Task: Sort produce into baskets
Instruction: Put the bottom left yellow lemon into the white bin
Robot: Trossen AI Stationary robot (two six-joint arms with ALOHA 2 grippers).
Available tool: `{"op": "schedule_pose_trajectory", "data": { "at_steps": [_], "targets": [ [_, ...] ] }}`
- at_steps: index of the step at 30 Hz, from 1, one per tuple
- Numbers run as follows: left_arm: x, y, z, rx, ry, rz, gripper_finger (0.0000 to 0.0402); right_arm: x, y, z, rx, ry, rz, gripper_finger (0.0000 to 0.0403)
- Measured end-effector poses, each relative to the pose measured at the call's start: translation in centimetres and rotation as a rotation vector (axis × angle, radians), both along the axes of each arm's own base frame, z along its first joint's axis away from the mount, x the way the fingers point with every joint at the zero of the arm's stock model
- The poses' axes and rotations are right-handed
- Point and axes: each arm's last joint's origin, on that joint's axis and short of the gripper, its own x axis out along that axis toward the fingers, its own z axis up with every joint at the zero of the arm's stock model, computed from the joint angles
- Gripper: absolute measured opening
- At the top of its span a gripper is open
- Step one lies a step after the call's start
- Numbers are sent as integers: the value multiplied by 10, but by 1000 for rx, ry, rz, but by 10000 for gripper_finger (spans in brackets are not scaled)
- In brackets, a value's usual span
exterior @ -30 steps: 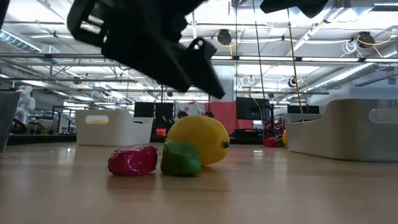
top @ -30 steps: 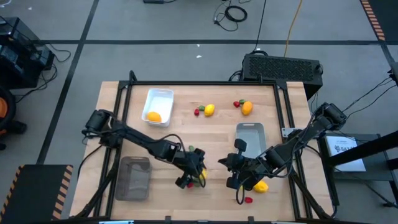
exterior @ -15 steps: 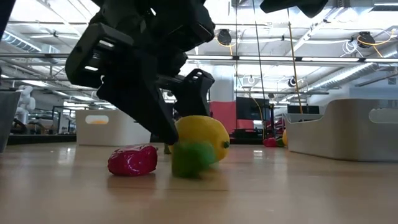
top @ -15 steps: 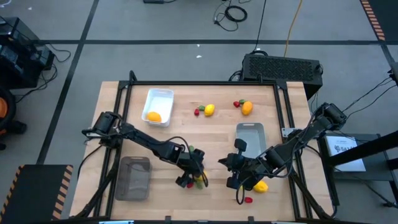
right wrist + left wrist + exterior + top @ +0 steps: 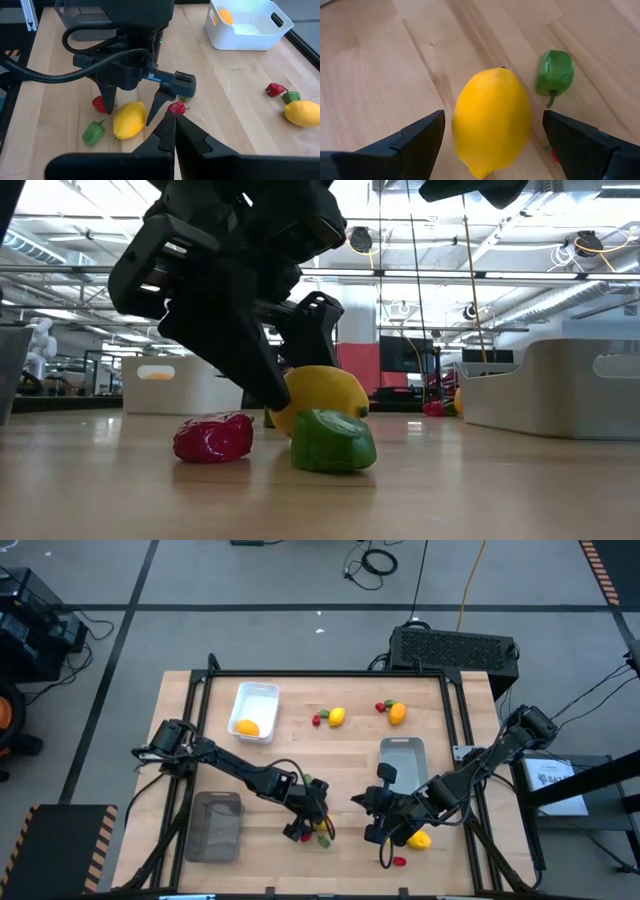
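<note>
A yellow lemon (image 5: 490, 120) lies on the wooden table near its front edge, and also shows in the high view (image 5: 317, 826). My left gripper (image 5: 492, 137) is open, low over the table. Its fingers stand on either side of the lemon without touching it. A green pepper (image 5: 333, 440) lies just past the lemon, and a red piece (image 5: 212, 437) lies beside it. My right gripper (image 5: 172, 125) is shut and empty, and waits to the right (image 5: 366, 818). The white basket (image 5: 262, 695) holds an orange fruit (image 5: 247, 726).
The dark mesh basket (image 5: 215, 830) is at front left and the light grey basket (image 5: 403, 762) at centre right. Another lemon (image 5: 421, 838) and a red piece (image 5: 400, 861) lie by my right gripper. More fruit (image 5: 337, 717) and an orange piece (image 5: 398, 713) lie at the back.
My left gripper has come down from above the lemon, and its open fingers now stand around it close to the table. The green pepper has been knocked away from the lemon's side. It has rolled toward the table's near edge. The lemon and red piece stay put.
</note>
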Motion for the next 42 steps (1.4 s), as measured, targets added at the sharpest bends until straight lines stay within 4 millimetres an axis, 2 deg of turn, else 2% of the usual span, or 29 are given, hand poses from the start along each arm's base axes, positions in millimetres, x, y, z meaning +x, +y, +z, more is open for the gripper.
{"op": "schedule_pose_trajectory", "data": {
  "at_steps": [6, 14, 31, 35, 38, 42],
  "targets": [
    [0, 1, 0, -4, 6, 10, 337, 0, 0, 0, 0, 0, 0, 0],
    [1, 3, 0, -15, 13, 28, 290, 0, 0, 0, 0, 0, 0, 0],
    [1, 3, 0, -23, 15, 32, 232, 0, 0, 0, 0, 0, 0, 0],
    [-7, 7, 19, -17, 55, 49, 230, 0, 0, 0, 0, 1, 0, 0],
    [-16, 16, 46, 30, 79, 85, 230, 0, 0, 0, -1, 2, 0, 0],
    [-36, 38, 84, 100, 62, 175, 229, 0, 0, 0, -1, 1, 0, 0]
  ]
}}
